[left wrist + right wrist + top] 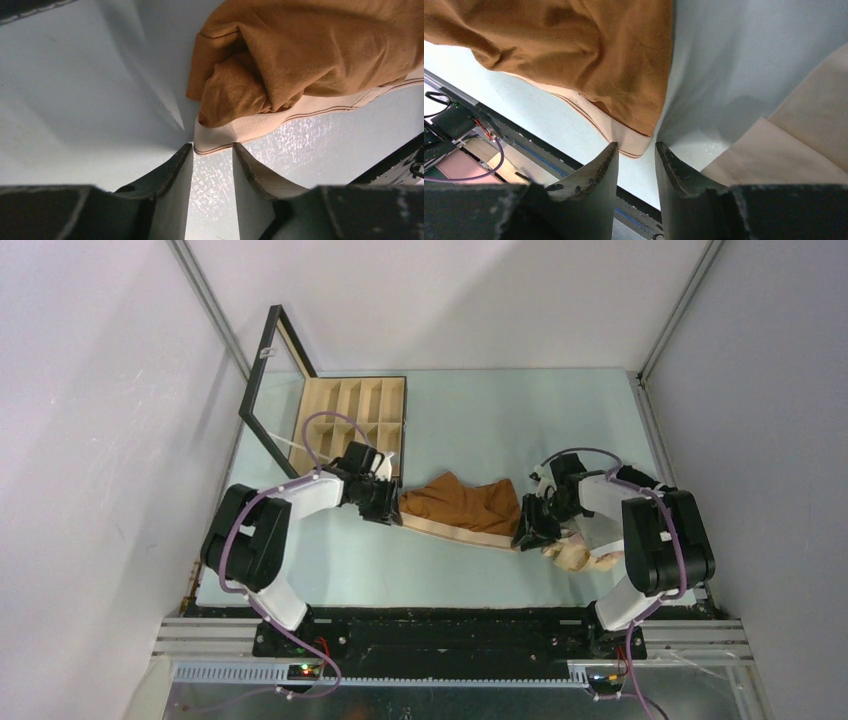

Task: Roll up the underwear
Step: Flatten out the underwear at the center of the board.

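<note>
Top external: crumpled rust-brown underwear (467,500), flat pale waistband (455,531)

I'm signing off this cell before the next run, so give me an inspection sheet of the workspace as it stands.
Surface: pale blue-green table, no spills seen.
Job's things: rust-brown underwear lies crumpled between the arms, beige waistband straight along its near side; beige garment bunched under the right arm.
Clutter: compartmented wooden box, lid raised, far left.
Grippers: left claw and right claw both open, a waistband corner at each one's fingertips.
Cables: purple cables loop along both arms, clear of the cloth.
Surroundings: white walls, metal frame posts; black rail with circuit boards and wiring along the front edge.
</note>
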You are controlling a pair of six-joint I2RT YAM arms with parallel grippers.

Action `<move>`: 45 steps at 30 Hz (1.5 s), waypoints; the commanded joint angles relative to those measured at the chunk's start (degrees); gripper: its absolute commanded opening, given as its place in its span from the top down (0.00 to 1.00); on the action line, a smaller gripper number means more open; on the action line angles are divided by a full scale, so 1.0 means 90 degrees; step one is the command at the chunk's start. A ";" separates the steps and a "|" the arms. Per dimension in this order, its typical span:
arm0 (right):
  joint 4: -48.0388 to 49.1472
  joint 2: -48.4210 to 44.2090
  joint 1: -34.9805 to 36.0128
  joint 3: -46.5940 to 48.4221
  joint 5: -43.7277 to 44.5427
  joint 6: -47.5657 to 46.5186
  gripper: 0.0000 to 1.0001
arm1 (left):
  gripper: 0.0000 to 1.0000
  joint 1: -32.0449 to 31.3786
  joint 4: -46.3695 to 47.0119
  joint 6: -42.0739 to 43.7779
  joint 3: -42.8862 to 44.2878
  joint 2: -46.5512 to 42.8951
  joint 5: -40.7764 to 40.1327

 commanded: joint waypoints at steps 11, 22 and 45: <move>-0.0346 -0.0473 -0.0134 0.0253 -0.0310 -0.0149 1.00 | 1.00 0.0104 -0.0833 0.0521 0.0419 -0.0641 0.0561; -0.2404 -0.2364 -0.0333 0.0763 -0.2433 -0.0575 1.00 | 1.00 0.0108 -0.2327 0.1853 0.0769 -0.3207 0.2043; -0.2361 -0.4150 -0.0028 0.0200 -0.3359 0.0310 1.00 | 1.00 -0.0020 -0.3200 0.1304 0.0484 -0.4300 0.1782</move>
